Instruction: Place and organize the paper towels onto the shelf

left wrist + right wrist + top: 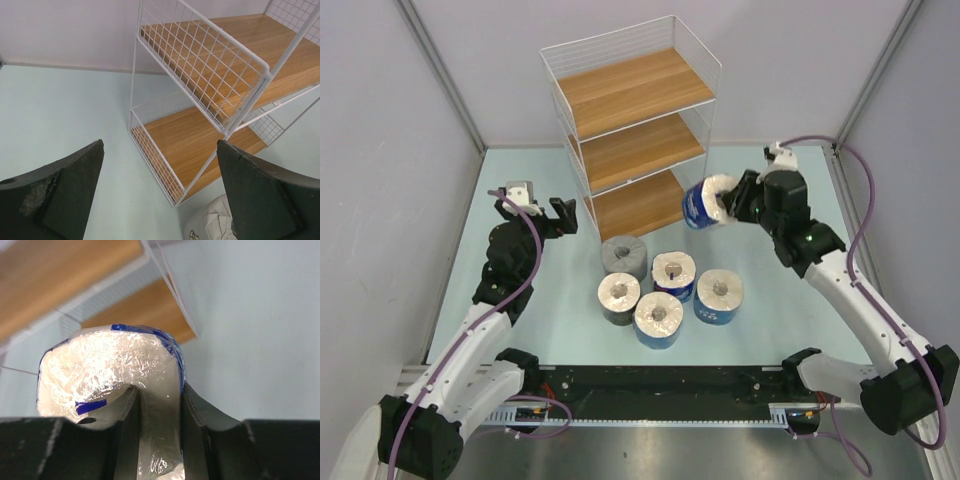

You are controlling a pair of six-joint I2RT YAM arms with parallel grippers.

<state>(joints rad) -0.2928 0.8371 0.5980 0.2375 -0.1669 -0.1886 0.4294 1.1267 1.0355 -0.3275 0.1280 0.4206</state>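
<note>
Held roll: blue-wrapped roll (pixel 708 200) is up off the bench (pixel 760 330), just beside the right front corner of the shelf (pixel 630 95). It is not yet on any board, and its height against the boards is hard to judge from above.
Right gripper: (pixel 732 200) clamped on the held roll, pinching its soft wall and crinkled wrapper between the fingers.
Left gripper: (pixel 552 215) spread wide and empty, just left of the shelf.
Risk: the hold is on squashy paper and slick film, so the roll could slip or deform. It could also catch the thin wire frame going in and shove the shelf.
Count: six rolls. One is held and five stand in front of the shelf: three blue rolls (pixel 674 273), one grey roll (pixel 623 253), one black roll (pixel 619 297). One shelf with three bare boards.
</note>
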